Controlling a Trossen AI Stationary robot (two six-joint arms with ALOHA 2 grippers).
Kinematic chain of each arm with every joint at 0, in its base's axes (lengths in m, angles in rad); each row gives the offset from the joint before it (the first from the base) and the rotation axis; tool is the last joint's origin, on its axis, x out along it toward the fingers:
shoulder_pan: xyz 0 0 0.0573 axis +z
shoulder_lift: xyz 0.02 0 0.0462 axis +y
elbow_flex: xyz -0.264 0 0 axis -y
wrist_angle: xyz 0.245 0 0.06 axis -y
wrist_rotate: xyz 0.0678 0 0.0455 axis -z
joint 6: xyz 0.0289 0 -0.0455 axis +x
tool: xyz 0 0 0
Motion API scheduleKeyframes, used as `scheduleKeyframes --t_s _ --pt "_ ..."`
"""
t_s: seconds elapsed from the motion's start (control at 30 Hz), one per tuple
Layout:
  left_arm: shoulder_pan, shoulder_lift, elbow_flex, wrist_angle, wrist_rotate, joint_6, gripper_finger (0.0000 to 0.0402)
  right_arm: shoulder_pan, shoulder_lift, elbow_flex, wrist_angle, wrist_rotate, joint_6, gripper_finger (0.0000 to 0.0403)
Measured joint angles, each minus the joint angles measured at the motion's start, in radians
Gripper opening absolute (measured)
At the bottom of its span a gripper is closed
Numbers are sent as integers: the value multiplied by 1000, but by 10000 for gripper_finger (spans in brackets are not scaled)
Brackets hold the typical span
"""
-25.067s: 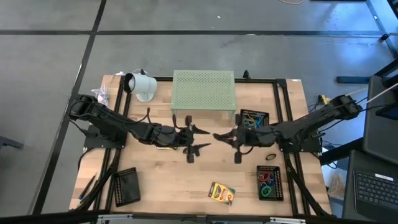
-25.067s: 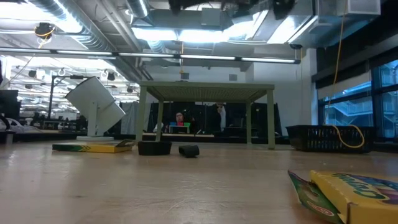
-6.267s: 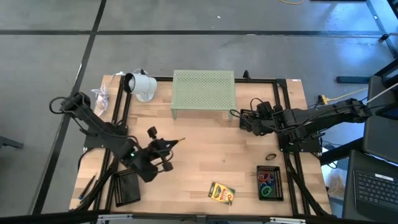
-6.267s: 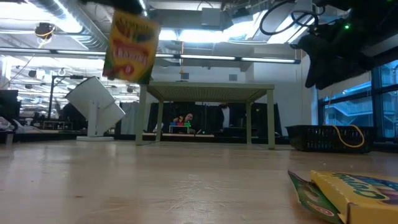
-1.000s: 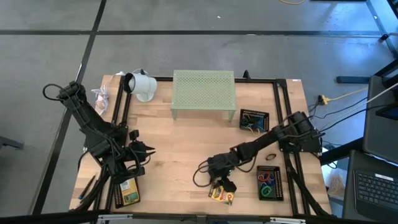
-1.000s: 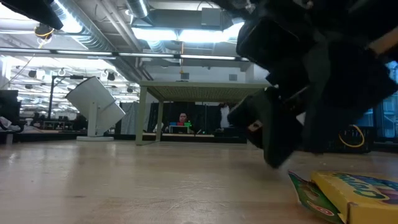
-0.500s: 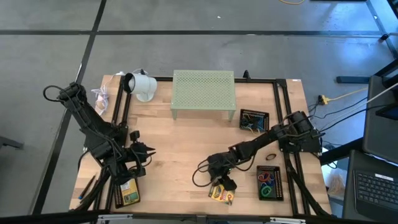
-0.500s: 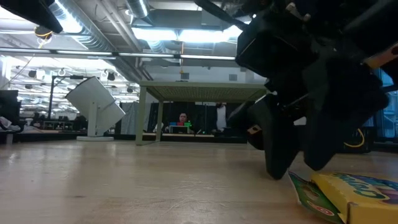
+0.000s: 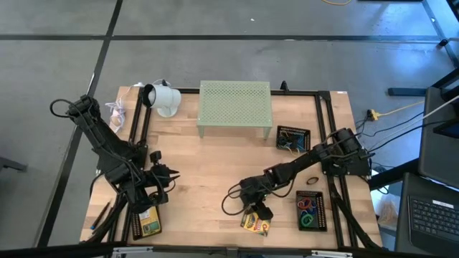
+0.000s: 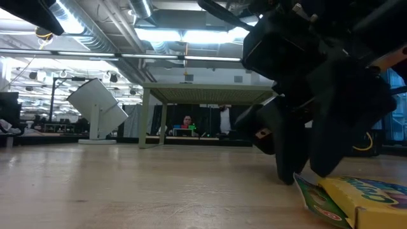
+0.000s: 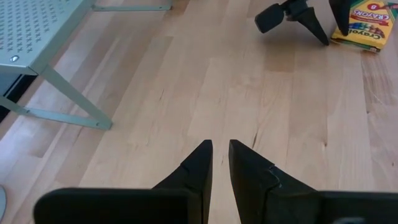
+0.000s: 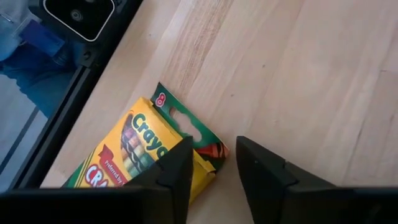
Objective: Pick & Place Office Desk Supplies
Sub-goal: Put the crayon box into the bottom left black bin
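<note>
A yellow-and-green crayon box [image 9: 257, 225] lies flat on the wood near the table's front edge, also seen in the right wrist view [image 12: 140, 158] and the low view [image 10: 356, 194]. My right gripper [image 12: 214, 152] stands open over its green flap end, one finger above the box's yellow top and the other over bare wood beside the flap corner. A second crayon box [image 9: 148, 221] lies in a black tray [image 9: 136, 209] at the front left. My left gripper [image 11: 219, 149] hovers above the table beside that tray [image 9: 169, 179], its fingers almost together with nothing between them. My right gripper slants down from the far right, with the box's flap corner [image 12: 211, 149] between its fingers. In the low view the fingertips [image 10: 292, 178] reach down to the box's end. I cannot tell whether they touch it. The box lies flat on the table.
A pale green perforated stand [image 9: 234, 106] and a white lamp-like object [image 9: 163, 98] stand at the far edge. A black bin [image 9: 292, 137] sits at the right, and a black tray of coloured rubber bands [image 9: 310, 210] at the front right. A dark loop [image 9: 313, 180] lies on the wood.
My right gripper's fingertips have sunk a long way, down to the near end of the crayon box. The box has stayed where it was.
</note>
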Motion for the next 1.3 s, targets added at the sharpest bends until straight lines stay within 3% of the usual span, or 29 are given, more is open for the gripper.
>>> scheduleKeyframes --t_s 0.57,1.0,1.3 --pt "0 0 0 0 0 0 48 2 0 0 1 27 0 8" --pt "0 0 0 0 0 0 48 -13 -22 53 -38 75 44 1" --pt "0 5 0 49 -15 28 49 -38 -116 130 -184 234 -30 1"
